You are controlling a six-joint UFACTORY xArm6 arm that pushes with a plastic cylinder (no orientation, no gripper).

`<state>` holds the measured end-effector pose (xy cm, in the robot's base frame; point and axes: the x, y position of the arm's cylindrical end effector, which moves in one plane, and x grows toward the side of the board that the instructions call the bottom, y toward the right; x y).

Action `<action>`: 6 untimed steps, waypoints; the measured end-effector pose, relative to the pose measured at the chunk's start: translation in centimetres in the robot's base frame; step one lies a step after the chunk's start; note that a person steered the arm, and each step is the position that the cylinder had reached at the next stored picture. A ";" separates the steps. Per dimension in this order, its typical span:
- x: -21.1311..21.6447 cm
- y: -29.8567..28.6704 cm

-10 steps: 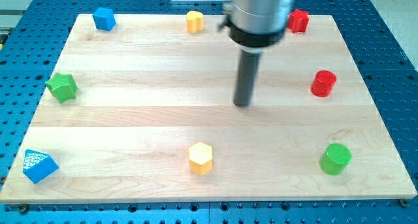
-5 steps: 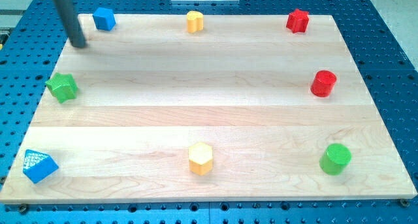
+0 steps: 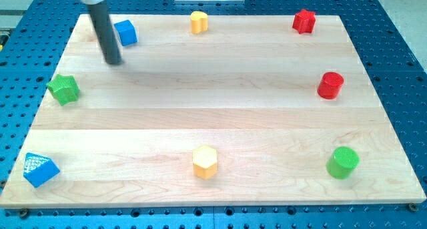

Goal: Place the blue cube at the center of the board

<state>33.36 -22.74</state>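
Near the view's top left corner of the wooden board, my tip rests on the wood just below and to the left of the blue cube, the rod rising close beside it; whether they touch I cannot tell. Being a bare rod, it has nothing to spread or pinch, and it holds no block. Around the edges sit a yellow block, a red star, a red cylinder, a green cylinder, a yellow hexagon, a blue wedge and a green star.
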 end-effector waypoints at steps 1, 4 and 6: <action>-5.1 -1.5; 2.7 19.5; -0.3 15.6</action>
<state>33.05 -7.14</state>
